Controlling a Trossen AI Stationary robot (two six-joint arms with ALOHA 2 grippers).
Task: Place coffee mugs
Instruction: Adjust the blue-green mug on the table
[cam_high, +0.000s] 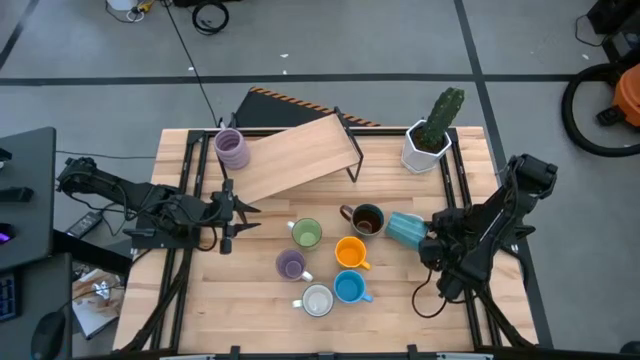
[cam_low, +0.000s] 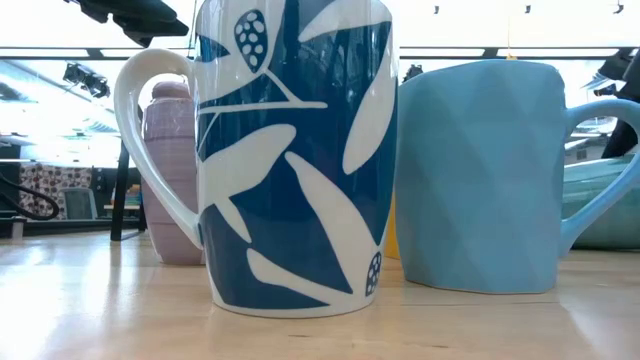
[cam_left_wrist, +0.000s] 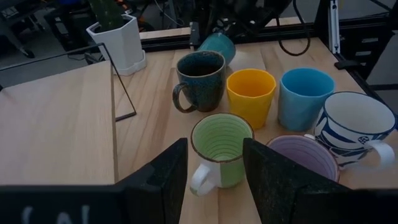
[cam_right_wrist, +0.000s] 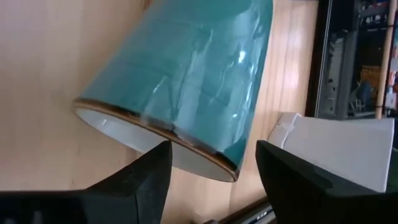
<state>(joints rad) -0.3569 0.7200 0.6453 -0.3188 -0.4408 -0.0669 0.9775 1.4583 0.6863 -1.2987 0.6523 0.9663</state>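
- Plainly, the teal mug lies on its side right of centre in the high view, close beside the dark brown mug; I judge it could roll into that neighbour if it is nudged.
- The right gripper has its fingers spread either side of the teal mug's rim; whether they press it I cannot tell.
- The left gripper, at the left of the high view, stands open and empty, facing the green mug.

dim wrist views; bright backlit windows behind.
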